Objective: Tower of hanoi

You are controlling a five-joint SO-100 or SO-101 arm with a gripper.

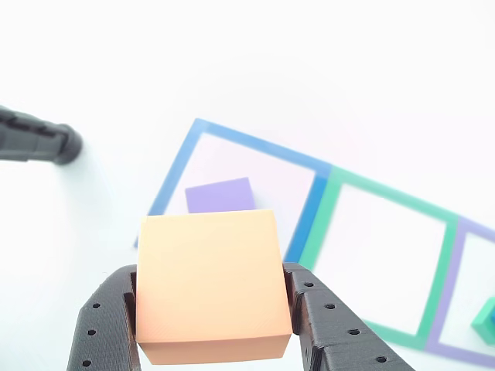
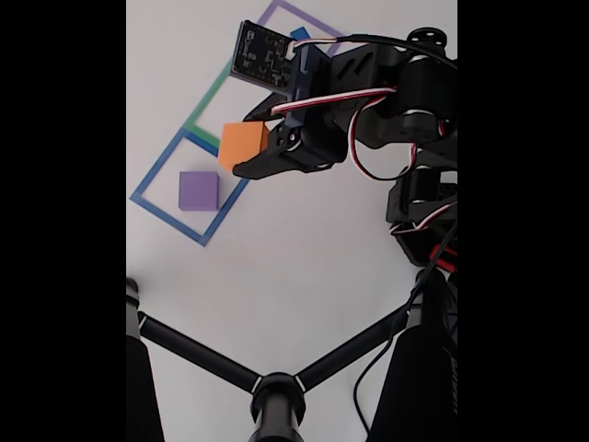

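The arm (image 2: 386, 101) is black and chunky. Red, white and black wires loop over it. A small dark circuit board (image 2: 262, 55) sits at its front end. The fingers (image 1: 321, 325) are dark grey plastic with rows of little round holes, maybe for screws.

held block (image 1: 207, 282) sits between the fingers (image 1: 104, 328) above the bench (image 2: 304, 258), lone block (image 2: 198, 191) lies inside the end square outline (image 2: 166, 214) just beside it, tripod legs (image 2: 276, 387) nearest the fixed view's bottom edge.
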